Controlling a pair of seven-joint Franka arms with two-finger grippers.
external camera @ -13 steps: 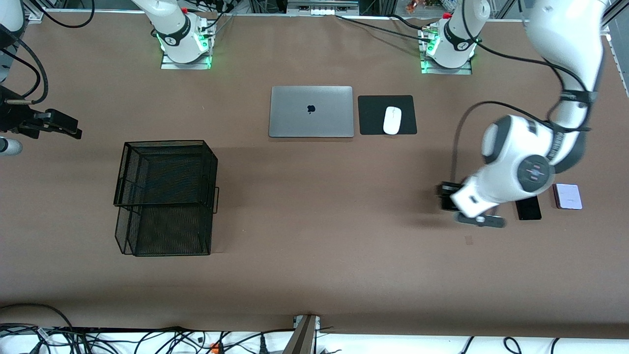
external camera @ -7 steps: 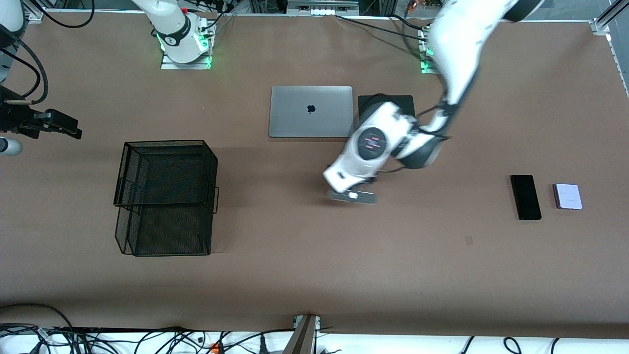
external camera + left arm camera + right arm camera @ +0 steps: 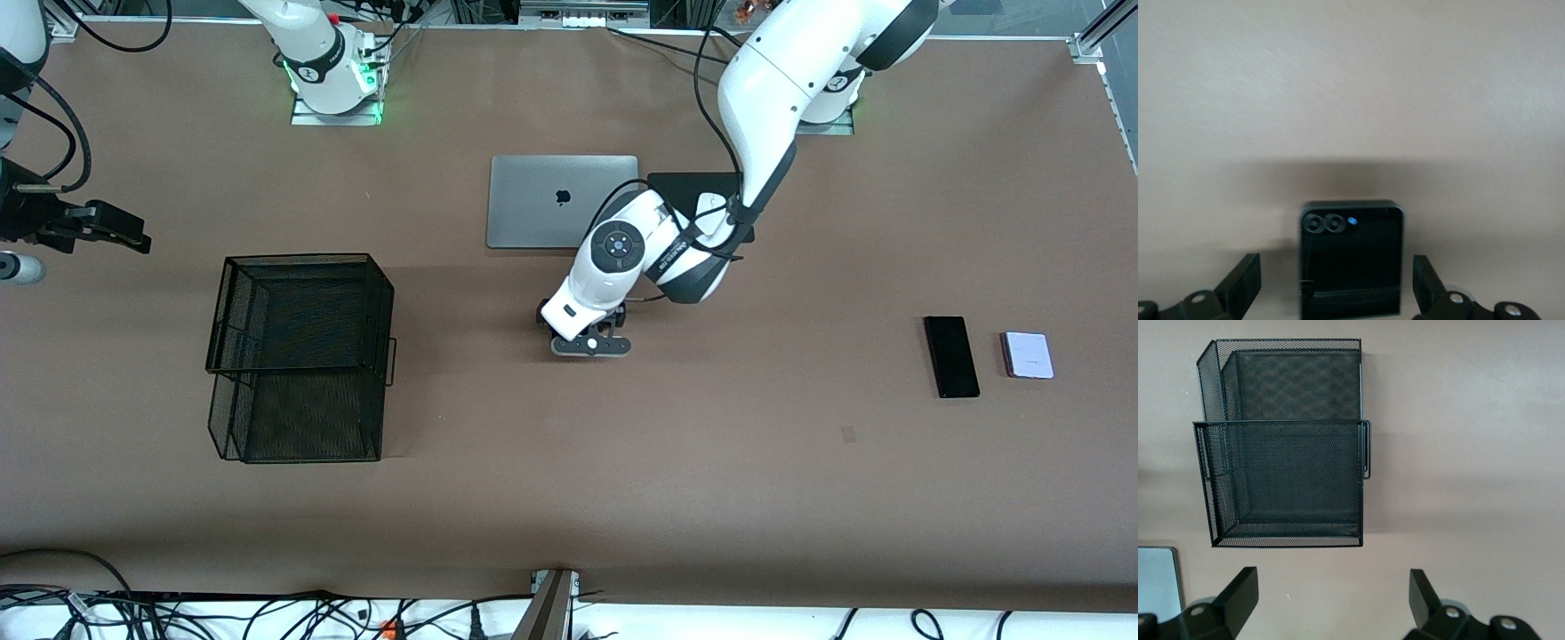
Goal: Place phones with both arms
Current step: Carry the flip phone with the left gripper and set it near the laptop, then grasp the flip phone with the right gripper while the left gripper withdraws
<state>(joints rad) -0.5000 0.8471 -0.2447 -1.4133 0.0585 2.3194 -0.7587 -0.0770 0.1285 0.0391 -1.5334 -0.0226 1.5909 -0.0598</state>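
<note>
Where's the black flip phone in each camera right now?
Front view: not visible; the left gripper, low over the table's middle, covers its spot.
Left wrist view: the flip phone lies flat on the table between the left gripper's open fingers, touching neither.
Right wrist view: not in it; the open right gripper waits at the right arm's end, facing the mesh basket.
Shared landmark: the left gripper.

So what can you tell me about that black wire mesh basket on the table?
The black wire mesh basket looks like thin metal, built as two stepped open-topped trays, the upper one farther from the front camera. It stands on the brown table toward the right arm's end; nothing else touches it.
</note>
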